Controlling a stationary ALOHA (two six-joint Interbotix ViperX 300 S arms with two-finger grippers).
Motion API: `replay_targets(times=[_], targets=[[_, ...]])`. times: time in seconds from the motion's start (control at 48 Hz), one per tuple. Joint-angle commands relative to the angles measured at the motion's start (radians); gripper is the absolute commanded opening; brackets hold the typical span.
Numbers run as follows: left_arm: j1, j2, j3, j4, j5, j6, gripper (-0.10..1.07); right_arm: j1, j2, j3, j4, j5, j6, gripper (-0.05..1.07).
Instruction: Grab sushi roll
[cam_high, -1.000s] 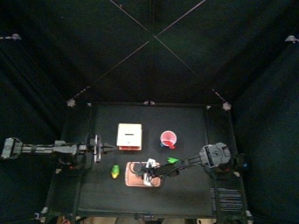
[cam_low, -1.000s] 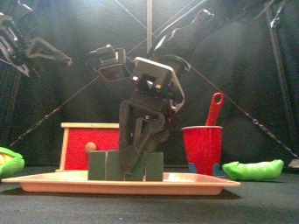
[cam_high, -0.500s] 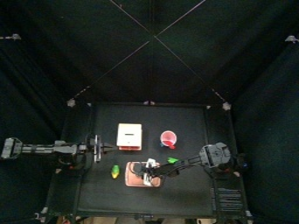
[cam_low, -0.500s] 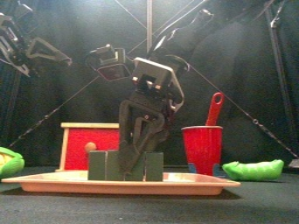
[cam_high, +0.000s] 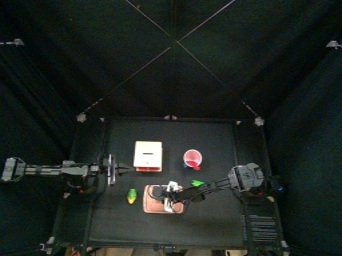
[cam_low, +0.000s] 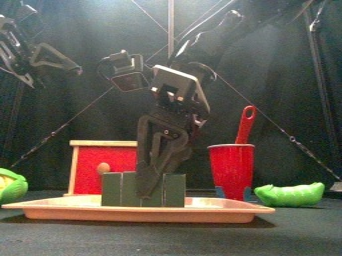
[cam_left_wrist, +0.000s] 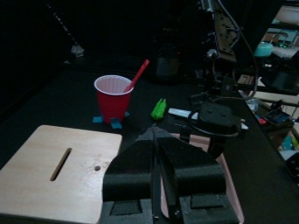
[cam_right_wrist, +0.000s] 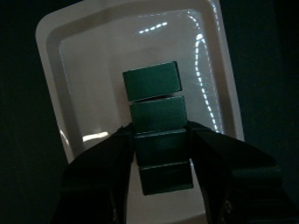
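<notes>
From above, the small black table (cam_high: 214, 140) carries a pale wooden box (cam_high: 147, 154) left of centre, a red cup (cam_high: 194, 158) just right of it, and a pinkish tray (cam_high: 163, 197) near the front edge with a green toy (cam_high: 131, 197) just to its left. The right claw (cam_high: 177, 196) reaches in from the right over the tray, while the left claw (cam_high: 112, 172) rests at the table's left side, beside the box and apart from the tray. From the front, the right claw (cam_low: 158, 178) hangs down onto the tray (cam_low: 221, 208), its jaws straddling a row of dark green sushi roll pieces (cam_low: 120, 188) that stand on the tray; behind are the wooden box with a red face (cam_low: 91, 165), the red cup (cam_low: 230, 170) with a red utensil (cam_low: 245, 124) leaning in it, and green toys at the far left (cam_low: 11, 185) and right (cam_low: 290, 194). In the left wrist view, the left claw (cam_left_wrist: 162, 179) is pressed together and empty, the wooden box (cam_left_wrist: 59, 166) beside it, the cup (cam_left_wrist: 114, 96) and the other arm (cam_left_wrist: 214, 118) beyond. In the right wrist view, the right claw (cam_right_wrist: 160, 171) is spread to either side of the sushi roll (cam_right_wrist: 156, 127), a line of four dark green blocks on the white-looking tray (cam_right_wrist: 82, 61); its jaws flank the two nearest blocks closely, though I cannot tell whether they touch.
</notes>
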Motion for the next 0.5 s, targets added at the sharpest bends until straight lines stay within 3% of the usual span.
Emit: replay_targets(times=[0.0,0.479], targets=[[0.003,0.006,-0.014,-0.002,-0.009,-0.002,0.42,-0.005,-0.031,-0.029,-0.003,0.000,0.000,0.63],[0.003,0.005,-0.014,-0.002,-0.009,-0.002,0.42,-0.005,-0.041,-0.032,-0.018,0.002,0.000,0.63]])
